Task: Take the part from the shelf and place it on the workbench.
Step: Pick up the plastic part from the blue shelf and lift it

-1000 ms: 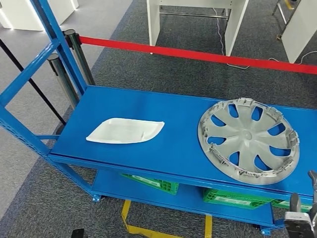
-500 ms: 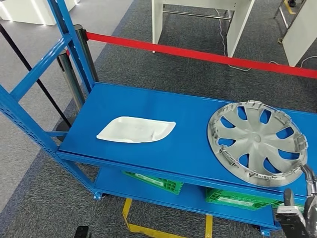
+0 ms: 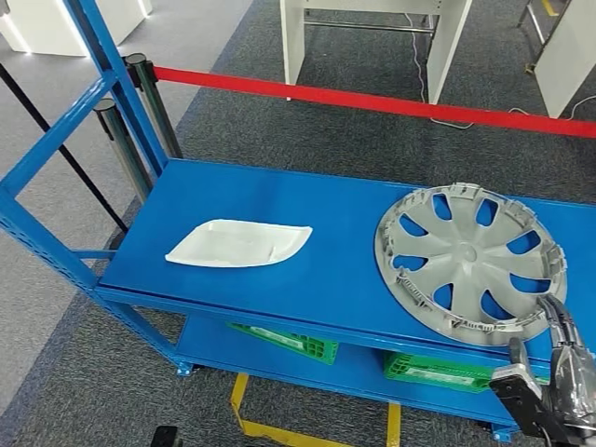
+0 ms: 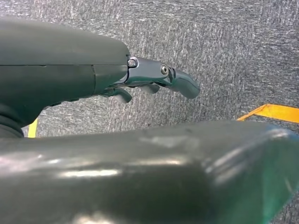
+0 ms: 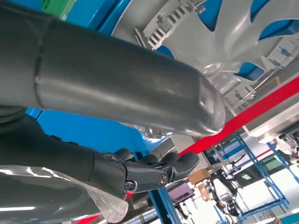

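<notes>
A grey wheel cover [image 3: 469, 263] lies flat on the right part of the blue shelf [image 3: 331, 242], its near rim over the shelf's front edge. A flat white plastic part [image 3: 237, 244] lies to its left. My right hand [image 3: 555, 384] is low at the front right, just below and in front of the wheel cover's near rim, holding nothing. In the right wrist view the right hand [image 5: 105, 79] has thumb and fingers [image 5: 159, 171] spread apart under the wheel cover [image 5: 225, 32]. My left hand [image 4: 70, 79] hangs over grey carpet, fingers [image 4: 166, 79] stretched out, empty.
A red barrier tape [image 3: 365, 101] on metal posts [image 3: 119, 140] runs behind the shelf. Blue shelf uprights [image 3: 42, 149] rise at the left. Green crates [image 3: 436, 370] sit on the lower level. White table legs [image 3: 365, 37] stand beyond; yellow floor tape [image 3: 281, 433] lies below.
The camera has swayed a little. My right hand has risen from the bottom right corner and come closer to the wheel cover's near rim. Both parts lie where they were.
</notes>
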{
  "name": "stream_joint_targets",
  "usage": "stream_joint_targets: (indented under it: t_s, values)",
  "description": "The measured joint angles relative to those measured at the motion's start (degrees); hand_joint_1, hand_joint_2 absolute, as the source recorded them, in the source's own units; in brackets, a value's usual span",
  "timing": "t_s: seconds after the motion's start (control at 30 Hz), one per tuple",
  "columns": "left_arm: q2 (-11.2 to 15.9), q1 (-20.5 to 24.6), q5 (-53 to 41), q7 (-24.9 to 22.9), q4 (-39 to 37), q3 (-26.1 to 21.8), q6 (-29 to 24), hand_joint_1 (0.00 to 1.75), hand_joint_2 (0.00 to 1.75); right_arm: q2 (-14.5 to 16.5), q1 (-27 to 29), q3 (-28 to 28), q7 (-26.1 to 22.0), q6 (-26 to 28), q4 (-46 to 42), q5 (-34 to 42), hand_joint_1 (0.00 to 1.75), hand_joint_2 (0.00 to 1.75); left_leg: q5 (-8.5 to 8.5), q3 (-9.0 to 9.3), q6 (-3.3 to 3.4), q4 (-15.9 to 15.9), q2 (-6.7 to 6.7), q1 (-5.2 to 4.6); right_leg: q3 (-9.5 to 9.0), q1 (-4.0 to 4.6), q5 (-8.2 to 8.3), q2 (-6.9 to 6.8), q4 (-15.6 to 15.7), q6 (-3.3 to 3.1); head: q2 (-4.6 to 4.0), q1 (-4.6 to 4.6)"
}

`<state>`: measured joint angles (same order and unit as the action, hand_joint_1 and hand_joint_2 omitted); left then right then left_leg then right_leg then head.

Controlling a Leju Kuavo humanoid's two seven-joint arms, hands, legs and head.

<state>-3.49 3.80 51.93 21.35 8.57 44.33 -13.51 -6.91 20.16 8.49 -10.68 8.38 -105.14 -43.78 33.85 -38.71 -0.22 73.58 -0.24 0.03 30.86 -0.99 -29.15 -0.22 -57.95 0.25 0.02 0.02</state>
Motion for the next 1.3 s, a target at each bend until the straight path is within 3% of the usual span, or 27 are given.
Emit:
stream_joint_targets:
  t_s: [0.07,0.13,0.27,0.33,0.4,0.43,0.47,0.5,0.6,0.67,0.8,0.83,0.9,0.97,1.0,1.03,1.07,1.13,1.17,1.3]
  values:
    - [0.0,0.1,0.0,-0.1,0.0,0.2,0.1,0.0,0.0,-1.9,-1.1,-1.3,1.8,0.1,1.4,-1.5,0.0,0.0,-4.19,3.82,0.53,-8.1,0.0,-0.08,-0.15,0.09,-0.09,0.09,0.0,0.16,0.0,0.0]
    - [-0.1,0.2,0.0,-0.3,0.0,0.5,0.2,0.0,0.0,-4.2,-2.7,-2.5,3.5,-0.5,3.8,-2.9,0.0,0.0,-5.86,6.3,0.99,-13.8,-0.01,-0.22,0.04,0.27,-0.1,0.18,-0.1,0.62,0.0,0.06]
    - [-0.4,0.3,-0.1,-0.8,0.0,1.1,1.2,0.0,0.0,-7.9,-6.2,-4.4,5.2,-1.3,9.6,-4.8,0.0,1.75,-6.07,6.43,2.08,-15.3,-0.01,-0.23,0.66,0.11,-0.26,0.14,-0.2,1.94,0.0,0.12]
    - [-0.4,0.4,-0.3,-0.8,0.0,1.5,1.6,0.0,0.0,-9.3,-7.9,-5.2,5.6,-1.4,12.5,-6.1,0.0,1.75,-6.42,6.49,2.7,-15.7,0.05,-0.06,2.63,0.04,-2.59,0.15,-4.0,2.37,0.0,0.28]
    - [-0.4,0.4,-0.6,-1.1,0.0,2.0,2.3,0.0,0.0,-10.9,-9.3,-5.9,6.1,-1.8,15.3,-7.9,0.0,1.75,-6.47,6.39,2.94,-15.7,0.07,-0.19,6.47,0.03,-6.06,0.16,-11.9,2.63,0.0,0.39]
    - [-0.4,0.4,-0.9,-1.4,0.0,2.3,2.7,0.0,0.0,-11.7,-9.8,-6.4,6.3,-2.2,16.4,-8.8,0.0,1.75,-6.47,6.38,2.97,-15.7,0.08,-0.26,8.17,0.03,-7.0,0.16,-15.2,2.72,0.0,0.38]
    - [-0.4,0.4,-1.2,-1.8,0.0,2.7,3.3,0.0,0.0,-12.7,-10.3,-7.0,6.5,-2.7,17.4,-9.8,0.0,1.75,-6.46,6.38,3.0,-15.7,0.07,-0.31,9.1,0.03,-6.92,0.16,-16.7,2.76,0.0,0.38]
    - [-0.4,0.3,-1.5,-2.2,0.0,3.0,3.8,0.0,0.0,-13.5,-10.9,-7.5,6.5,-3.0,18.1,-10.6,0.0,1.75,-6.44,6.42,3.0,-15.7,0.06,-0.33,8.83,0.01,-5.6,0.16,-15.7,2.76,0.0,0.38]
    - [-0.4,0.3,-1.9,-3.0,0.0,3.9,4.6,0.0,0.0,-16.0,-13.0,-8.9,6.9,-3.8,19.7,-12.5,0.0,1.75,-6.22,6.48,2.74,-15.4,0.02,-0.45,3.55,-0.03,0.13,0.16,-4.2,2.61,0.0,0.39]
    - [-0.4,0.3,-2.0,-3.1,0.0,4.3,4.8,0.0,0.0,-17.1,-14.2,-9.6,7.1,-4.0,20.4,-13.1,0.0,1.75,-6.16,6.26,2.25,-15.2,-0.02,-0.64,1.5,0.08,0.98,0.26,-0.2,2.28,0.0,0.35]
    - [-0.3,0.2,-4.3,-4.0,0.0,5.9,6.1,0.0,0.0,-19.0,-16.4,-11.5,7.2,-5.4,22.1,-15.8,0.0,1.75,-5.33,5.76,1.24,-14.0,-0.02,-0.64,1.33,-0.05,1.16,0.33,0.1,1.14,0.0,0.23]
    - [-0.3,0.2,-5.3,-4.5,0.0,6.6,6.7,0.0,0.0,-19.6,-17.7,-12.3,7.0,-6.0,22.9,-16.7,0.0,1.75,-4.07,4.91,0.93,-11.9,-0.01,-0.57,1.28,-0.15,1.25,0.34,0.2,0.78,0.0,0.15]
    - [-0.2,0.3,-6.8,-5.3,0.0,8.3,7.6,0.0,0.0,-20.6,-20.9,-14.5,6.3,-7.1,25.6,-18.2,0.0,1.75,-0.6,1.67,0.44,-4.8,0.02,-0.39,1.27,-0.13,1.28,0.4,0.2,0.3,0.0,-0.01]
    - [-0.1,0.3,-7.3,-5.9,0.0,9.5,8.1,0.0,0.0,-21.2,-24.1,-16.6,5.7,-7.4,28.8,-19.2,0.0,1.75,0.98,-0.96,0.34,0.7,0.02,-0.31,1.24,-0.06,1.29,0.48,0.2,0.19,0.0,0.02]
    - [0.0,0.2,-7.3,-6.1,0.0,10.0,8.2,0.0,0.0,-21.4,-25.6,-17.5,5.4,-7.4,30.3,-19.5,0.0,1.75,0.2,-0.92,0.41,0.6,0.02,-0.3,1.19,-0.03,1.3,0.51,0.2,0.19,0.0,0.02]
    - [0.0,0.2,-7.4,-6.1,0.0,10.4,8.3,0.0,0.0,-21.5,-27.0,-18.4,5.0,-7.5,31.6,-19.6,0.0,1.75,-1.52,0.26,0.57,-1.9,0.02,-0.3,1.11,0.0,1.31,0.54,0.2,0.19,0.0,0.02]
    - [0.1,0.2,-7.4,-6.2,0.0,10.7,8.4,0.0,0.0,-21.6,-28.2,-19.2,4.7,-7.6,32.9,-19.6,0.0,1.75,-3.59,2.17,0.81,-5.8,0.03,-0.32,1.02,0.02,1.32,0.56,0.2,0.21,0.0,0.01]
    - [0.1,0.4,-7.4,-6.2,0.0,11.3,8.5,0.0,0.0,-22.0,-30.3,-20.7,4.4,-7.9,34.9,-19.5,0.0,1.75,-6.01,5.65,1.28,-12.9,0.05,-0.45,0.99,0.22,1.31,0.56,0.1,0.52,0.0,0.05]
    - [0.2,0.5,-7.4,-6.2,0.0,11.5,8.5,0.0,0.0,-22.1,-31.0,-21.3,4.3,-8.0,35.7,-19.5,0.0,1.75,-6.32,6.43,1.48,-14.7,0.06,-0.54,1.03,0.29,1.34,0.56,0.1,0.79,0.0,0.07]
    - [0.3,0.5,-7.4,-6.2,0.0,12.0,8.5,0.0,0.0,-22.7,-32.6,-22.7,4.2,-8.0,37.8,-19.4,0.0,1.75,-6.93,6.54,2.52,-15.9,0.05,-0.41,1.54,0.26,0.98,0.52,-0.2,2.05,0.0,0.2]
